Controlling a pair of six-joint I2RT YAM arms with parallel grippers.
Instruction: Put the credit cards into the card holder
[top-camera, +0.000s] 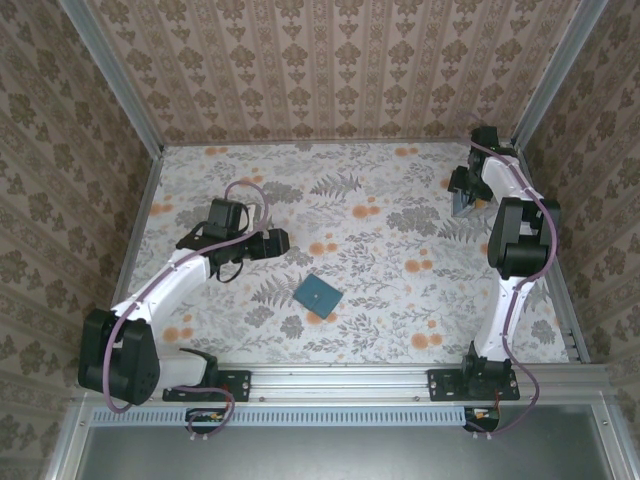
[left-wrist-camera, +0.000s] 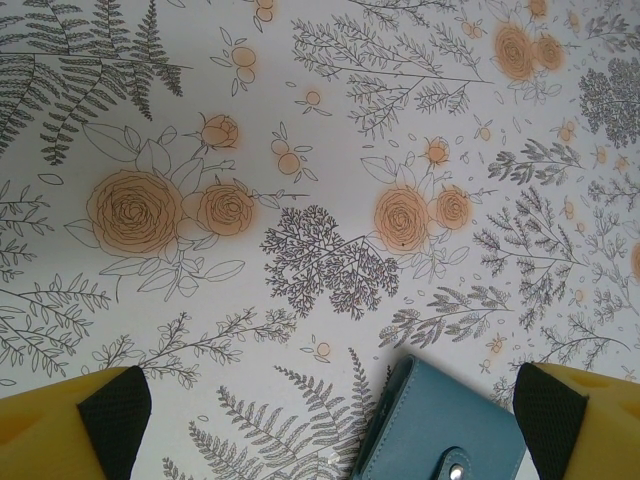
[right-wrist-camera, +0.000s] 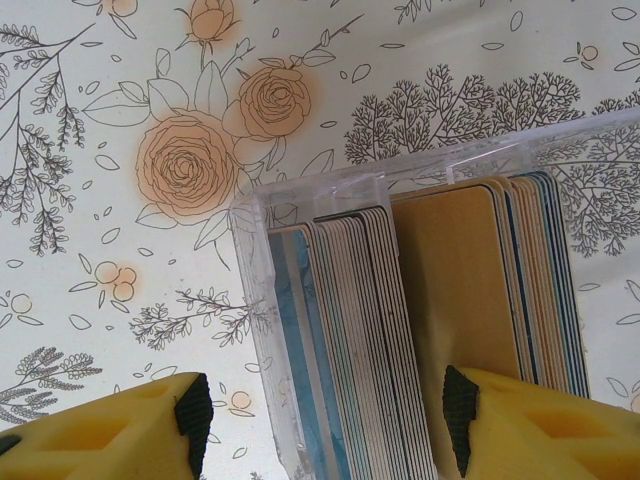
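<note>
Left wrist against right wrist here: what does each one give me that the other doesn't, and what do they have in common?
Left wrist: the teal card holder, snap tab showing, lying flat on the table, clear of the open left hand. Right wrist: the credit cards standing on edge in two packs inside a clear box, under the open right hand. Shared: the floral table cover, and yellow fingers with black pads.
</note>
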